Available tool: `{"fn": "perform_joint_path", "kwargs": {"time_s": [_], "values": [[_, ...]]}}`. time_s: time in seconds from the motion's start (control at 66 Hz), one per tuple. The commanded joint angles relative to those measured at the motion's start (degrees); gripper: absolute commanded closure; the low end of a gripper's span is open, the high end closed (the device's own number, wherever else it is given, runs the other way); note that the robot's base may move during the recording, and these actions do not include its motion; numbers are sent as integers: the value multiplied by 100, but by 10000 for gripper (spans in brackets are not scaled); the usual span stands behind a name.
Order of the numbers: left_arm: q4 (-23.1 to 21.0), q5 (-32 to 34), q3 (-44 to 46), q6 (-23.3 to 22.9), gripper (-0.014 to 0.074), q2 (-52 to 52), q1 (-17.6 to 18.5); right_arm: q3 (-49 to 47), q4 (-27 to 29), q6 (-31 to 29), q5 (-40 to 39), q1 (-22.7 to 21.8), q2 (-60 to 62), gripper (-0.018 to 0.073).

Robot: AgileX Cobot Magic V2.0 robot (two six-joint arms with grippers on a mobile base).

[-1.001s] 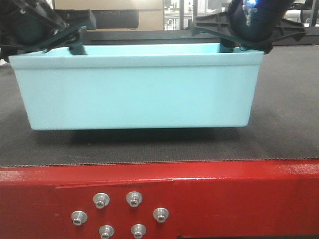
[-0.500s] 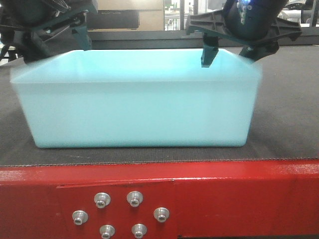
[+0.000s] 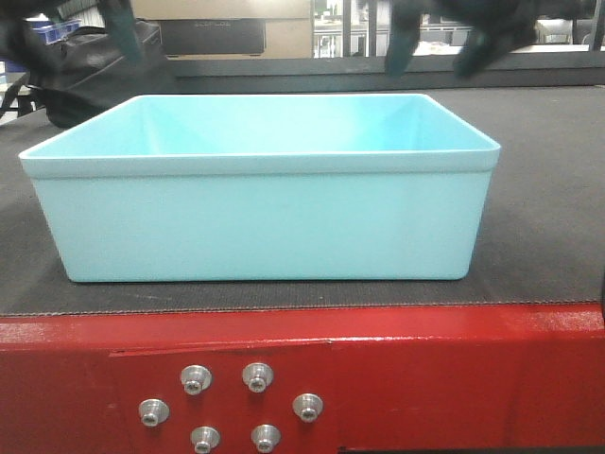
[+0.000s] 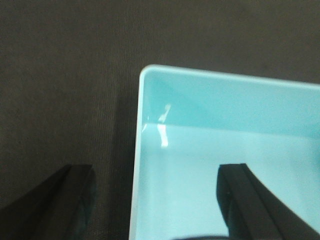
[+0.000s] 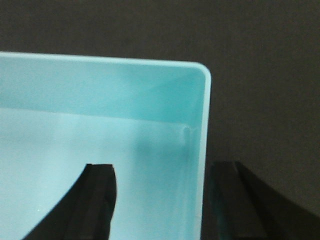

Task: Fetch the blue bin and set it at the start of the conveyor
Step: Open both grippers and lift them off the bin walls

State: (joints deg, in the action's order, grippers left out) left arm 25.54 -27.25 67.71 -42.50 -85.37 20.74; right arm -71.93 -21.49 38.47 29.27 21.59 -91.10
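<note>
The left gripper (image 4: 155,200) hangs above one short wall of the blue bin (image 3: 260,213) with its jaws spread wide, one dark finger (image 4: 55,205) over the belt outside the tub and the other over the pale cyan floor inside, neither touching the rim. The right gripper (image 5: 162,205) is likewise spread, straddling the opposite short wall near a rounded corner, one finger (image 5: 92,200) above the tub's interior and the other above the dark belt; it grips nothing. In the front view both grippers show only as blurred dark shapes at the top edge of the frame, above and behind the tub. The blue bin sits flat and upright on the conveyor start (image 3: 539,227), close to the belt's front edge, its long side parallel to that edge and a narrow strip of textured grey-black belt showing in front of it. Just below the belt's edge runs the glossy red frame plate (image 3: 454,378), carrying six silver bolts (image 3: 230,409) in a loose ring left of centre. The tub's inside is bare.
</note>
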Motion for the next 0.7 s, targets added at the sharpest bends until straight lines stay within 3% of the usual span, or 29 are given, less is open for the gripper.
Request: {"fn": "perform_joint_path", "kwargs": {"time_s": [0.0, 0.121, 0.227, 0.424, 0.682], "values": [[14, -133, 45, -13, 230, 434, -5, -66, -86, -39, 231, 19, 358, 317], [14, -267, 45, -13, 407, 862, -5, -66, -96, -39, 415, 30, 675, 518], [14, -472, 45, -13, 706, 1118, -5, 44, -96, -167, 302, 30, 881, 722], [14, -279, -291, 44, 707, 1365, -5, 862, -182, -202, -453, 30, 1406, 725], [-230, 2014, -1983, 44, 707, 2147, -5, 2471, -328, -202, -2273, 30, 2597, 725]]}}
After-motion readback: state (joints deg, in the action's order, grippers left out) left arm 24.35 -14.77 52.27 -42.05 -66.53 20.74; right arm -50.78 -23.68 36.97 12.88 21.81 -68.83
